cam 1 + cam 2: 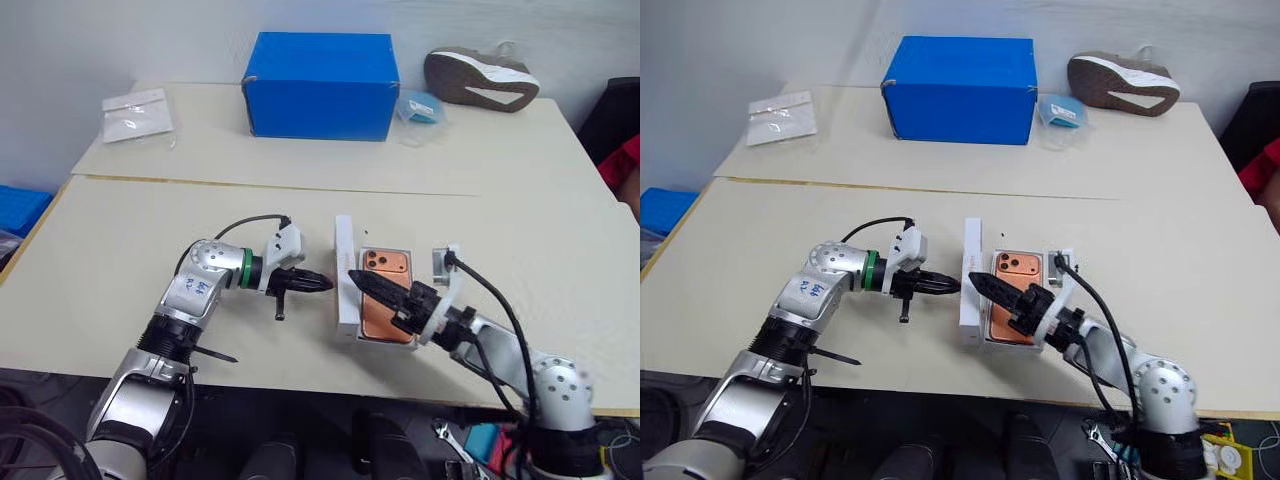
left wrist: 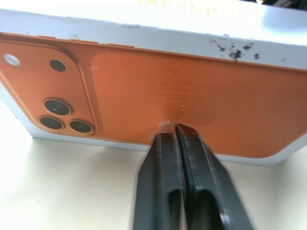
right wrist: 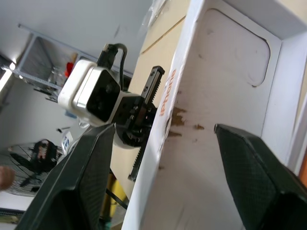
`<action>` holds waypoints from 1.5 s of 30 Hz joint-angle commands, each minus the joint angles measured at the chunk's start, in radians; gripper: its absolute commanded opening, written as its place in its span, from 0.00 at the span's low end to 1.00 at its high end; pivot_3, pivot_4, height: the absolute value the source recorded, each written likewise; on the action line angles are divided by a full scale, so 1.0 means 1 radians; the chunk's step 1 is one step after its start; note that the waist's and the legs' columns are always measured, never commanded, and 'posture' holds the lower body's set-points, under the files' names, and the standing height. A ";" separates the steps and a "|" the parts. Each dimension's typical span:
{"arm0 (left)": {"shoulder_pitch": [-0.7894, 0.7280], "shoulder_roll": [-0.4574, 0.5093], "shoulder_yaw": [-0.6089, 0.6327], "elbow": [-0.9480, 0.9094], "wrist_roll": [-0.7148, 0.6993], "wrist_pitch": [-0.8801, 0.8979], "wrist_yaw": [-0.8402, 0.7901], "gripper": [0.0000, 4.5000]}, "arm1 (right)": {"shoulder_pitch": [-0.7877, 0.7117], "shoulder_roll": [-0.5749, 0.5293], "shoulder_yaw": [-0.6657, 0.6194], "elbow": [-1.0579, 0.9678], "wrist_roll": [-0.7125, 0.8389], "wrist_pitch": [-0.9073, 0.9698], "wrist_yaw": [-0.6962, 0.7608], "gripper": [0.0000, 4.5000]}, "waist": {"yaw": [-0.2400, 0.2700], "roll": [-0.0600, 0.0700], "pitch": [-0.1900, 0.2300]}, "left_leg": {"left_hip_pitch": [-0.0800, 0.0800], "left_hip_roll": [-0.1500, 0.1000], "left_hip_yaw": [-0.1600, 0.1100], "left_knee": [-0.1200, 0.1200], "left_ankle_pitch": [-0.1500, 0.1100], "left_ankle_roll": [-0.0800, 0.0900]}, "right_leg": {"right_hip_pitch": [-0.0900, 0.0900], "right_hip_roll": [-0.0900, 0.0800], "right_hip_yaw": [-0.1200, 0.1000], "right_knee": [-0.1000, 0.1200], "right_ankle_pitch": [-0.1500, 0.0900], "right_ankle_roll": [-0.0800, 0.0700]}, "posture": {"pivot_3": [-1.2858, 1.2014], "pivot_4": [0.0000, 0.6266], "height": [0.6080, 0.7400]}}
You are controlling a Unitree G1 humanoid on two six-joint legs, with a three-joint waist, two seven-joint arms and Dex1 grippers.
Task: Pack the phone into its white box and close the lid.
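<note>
While its two black fingers [image 2: 180, 158] press flat together with no gap, the left gripper [image 1: 318, 284] points rightward at the white box [image 1: 345, 275], tips just short of the upright white wall and holding nothing. Right gripper [image 1: 372, 284]: jaws spread wide, empty, reaching in from the near right over the phone [image 1: 385, 305].

Item: phone, copper-orange, lying back-up in the white box near the table's [image 1: 130, 230] front edge, at scene centre. Long axis runs near to far; camera cluster sits at the far left corner.

Item: lid [image 3: 225, 96], standing on edge along the left side of the box, open side facing right toward the phone.

View notes. Left wrist view: closed fingertips right at the orange phone picture on the lid's outer face, three dark lenses [image 2: 62, 117] and a small flash, dark scuff marks on the white rim behind. Right wrist view: plain white inside of the lid with brown scuffs and orange lettering on its edge; one finger lies on each side of that edge, apart from it, and the left arm's white wrist camera [image 3: 93, 91] shows beyond. Head views: both arms and the whole tabletop.

Further out, far side of table: blue carton [image 1: 320, 85], shoe [image 1: 480, 78] at far right, clear packet [image 1: 135, 113] at far left.
</note>
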 commanded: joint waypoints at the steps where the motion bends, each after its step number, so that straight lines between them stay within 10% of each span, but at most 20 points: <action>1: -0.031 -0.023 0.001 0.012 0.001 -0.024 0.008 0.01 | 0.041 -0.134 -0.096 -0.119 0.009 0.024 0.100 0.74 | 0.011 0.000 0.000 | 0.000 0.000 0.000 0.000 0.000 0.000 | 0.000 0.000 0.000 0.000 0.000 0.000 | 0.52 0.24 1.00; 9: -0.072 -0.109 -0.027 0.064 0.008 -0.062 0.007 0.01 | 0.239 -0.471 -0.359 -0.296 -0.247 0.010 0.484 0.74 | 0.025 -0.002 0.000 | -0.001 0.000 0.001 0.004 -0.002 0.003 | 0.002 0.000 0.000 -0.001 0.001 0.002 | 0.52 0.24 1.00; 17: -0.118 -0.188 -0.048 0.112 0.026 -0.099 0.018 0.01 | 0.364 -0.500 -0.410 -0.350 -0.413 -0.039 0.620 0.74 | 0.037 -0.002 0.000 | -0.001 0.000 0.005 0.008 -0.003 0.005 | 0.003 0.000 0.004 -0.001 0.003 0.005 | 0.52 0.24 1.00; 25: -0.110 -0.053 -0.005 0.008 -0.026 -0.038 -0.090 0.01 | 0.434 -0.495 -0.331 -0.386 -0.654 -0.112 0.686 0.74 | 0.036 -0.002 0.000 | -0.001 0.000 0.005 0.008 -0.003 0.005 | 0.002 0.001 0.005 -0.001 0.003 0.005 | 0.52 0.24 1.00; 35: -0.140 -0.068 -0.081 0.227 0.116 -0.230 -0.075 0.00 | 0.427 -0.500 -0.066 -0.369 -1.010 -0.286 0.796 0.01 | 0.039 -0.002 0.000 | -0.001 -0.001 0.005 0.009 -0.004 0.005 | 0.003 0.001 0.002 -0.002 0.003 0.005 | 0.52 0.24 1.00; 45: -0.236 -0.209 -0.085 0.368 0.141 -0.273 -0.027 0.00 | 0.336 -0.452 0.064 -0.263 -1.163 -0.318 0.805 0.01 | 0.035 -0.003 0.001 | -0.002 0.000 0.006 0.011 -0.004 0.005 | 0.003 0.001 0.003 -0.001 0.003 0.005 | 0.52 0.24 1.00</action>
